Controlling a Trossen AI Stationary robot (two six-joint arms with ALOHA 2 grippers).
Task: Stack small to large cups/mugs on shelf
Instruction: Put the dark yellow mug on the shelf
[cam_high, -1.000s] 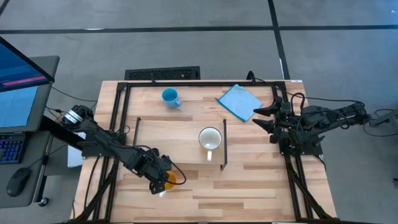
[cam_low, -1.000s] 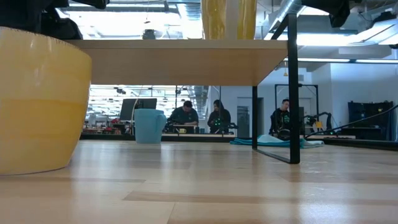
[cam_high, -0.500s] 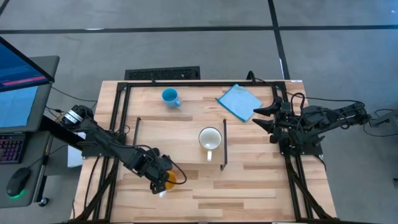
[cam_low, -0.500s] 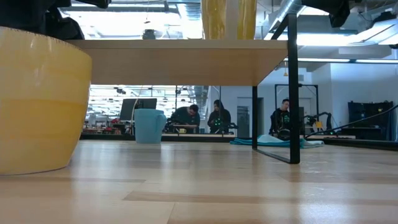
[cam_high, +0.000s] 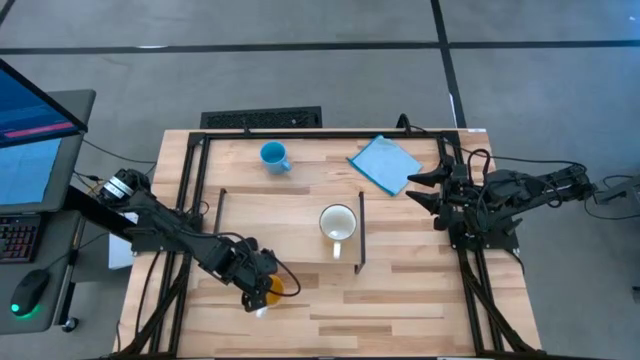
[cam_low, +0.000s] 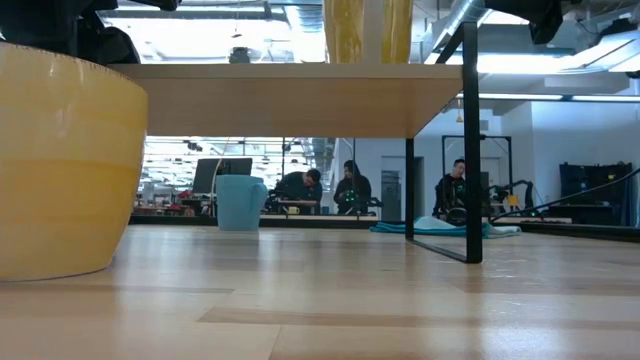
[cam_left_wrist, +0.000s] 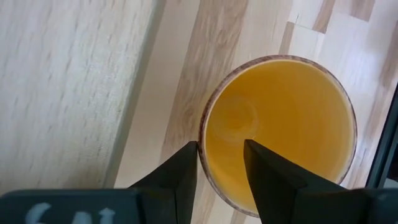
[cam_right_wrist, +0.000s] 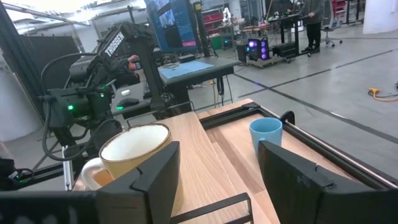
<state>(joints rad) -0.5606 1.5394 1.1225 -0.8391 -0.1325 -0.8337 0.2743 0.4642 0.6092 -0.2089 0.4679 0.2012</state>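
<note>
The orange mug (cam_high: 274, 288) stands on its base on the table near the front edge, left of centre, and fills the left of the low view (cam_low: 60, 170). My left gripper (cam_high: 260, 293) is over it, open, with its fingers on either side of the mug's wall (cam_left_wrist: 221, 146). The white mug (cam_high: 338, 222) stands on the light-wood shelf (cam_high: 280, 225) at its right end. The blue mug (cam_high: 272, 155) stands on the table at the far side. My right gripper (cam_high: 425, 190) waits open at the table's right edge. My left gripper comes from above, pointing down. One finger (cam_left_wrist: 264, 171) is inside the orange mug and the other (cam_left_wrist: 180, 174) is outside, with the rim (cam_left_wrist: 201, 134) between them. I cannot tell whether either finger touches the wall. The mug stands upright on the table.
A flat blue cloth (cam_high: 385, 163) lies at the far right. The shelf's black wire legs (cam_high: 361, 235) stand at its left and right ends. Black frame rails (cam_high: 190, 180) run along the table's left, far and right sides. People sit in the room beyond (cam_low: 350, 190).
</note>
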